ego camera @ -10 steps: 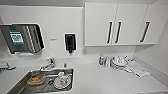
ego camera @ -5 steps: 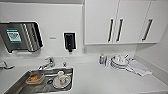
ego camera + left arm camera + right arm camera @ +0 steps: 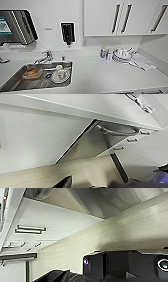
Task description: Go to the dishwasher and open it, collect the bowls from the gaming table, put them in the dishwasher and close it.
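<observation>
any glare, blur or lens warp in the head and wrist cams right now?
Head view: soft all over, lighting even and bright, white counter nearly washed out, pale sheen on the sink floor, cabinet handles lean outward from wide-angle warp. Left wrist view: blurred, steeply tilted, dark shadow line along a panel edge. Right wrist view: blurred, dark robot housing in the foreground.

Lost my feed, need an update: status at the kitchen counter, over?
Jaws: cannot tell. Facing white counter; sink holds dishes. Stacked plates by the corner. Dishwasher sighted.
</observation>
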Robot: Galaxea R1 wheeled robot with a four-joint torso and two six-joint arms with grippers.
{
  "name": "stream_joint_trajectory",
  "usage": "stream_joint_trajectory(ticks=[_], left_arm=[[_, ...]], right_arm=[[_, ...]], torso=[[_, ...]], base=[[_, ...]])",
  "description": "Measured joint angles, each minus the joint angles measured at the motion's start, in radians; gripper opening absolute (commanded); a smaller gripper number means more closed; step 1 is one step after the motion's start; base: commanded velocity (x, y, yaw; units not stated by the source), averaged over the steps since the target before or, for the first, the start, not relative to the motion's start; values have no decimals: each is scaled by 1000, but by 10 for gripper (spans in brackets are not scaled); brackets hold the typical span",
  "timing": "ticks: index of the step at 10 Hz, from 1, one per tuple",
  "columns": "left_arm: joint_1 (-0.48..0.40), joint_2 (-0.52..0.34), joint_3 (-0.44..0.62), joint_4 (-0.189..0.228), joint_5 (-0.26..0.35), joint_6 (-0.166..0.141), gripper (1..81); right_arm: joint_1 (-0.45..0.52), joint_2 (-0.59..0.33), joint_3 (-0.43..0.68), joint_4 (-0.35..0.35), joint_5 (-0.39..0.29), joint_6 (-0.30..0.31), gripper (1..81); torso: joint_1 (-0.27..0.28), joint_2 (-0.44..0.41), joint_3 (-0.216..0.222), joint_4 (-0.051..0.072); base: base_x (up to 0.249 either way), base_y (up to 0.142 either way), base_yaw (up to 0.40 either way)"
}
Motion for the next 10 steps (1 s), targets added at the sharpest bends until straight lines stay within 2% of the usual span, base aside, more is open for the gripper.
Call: stream_joint_trajectory(ticks=[3,8,10], left_arm=[[-5,3,-5,1,-1,0,811],[-16,22,-17,3,5,-1,811],[-16,24,-30,4,6,-3,811]], right_arm=[[15,-29,49,2,3,0,811],[51,-37,59,29,2,0,811],[64,-73,117,37,-4,1,811]], torso=[[55,-86,-29,0],[172,-274,-30,0],[219,-349,-31,0]], base=[[0,0,0],[0,0,0],[0,0,0]])
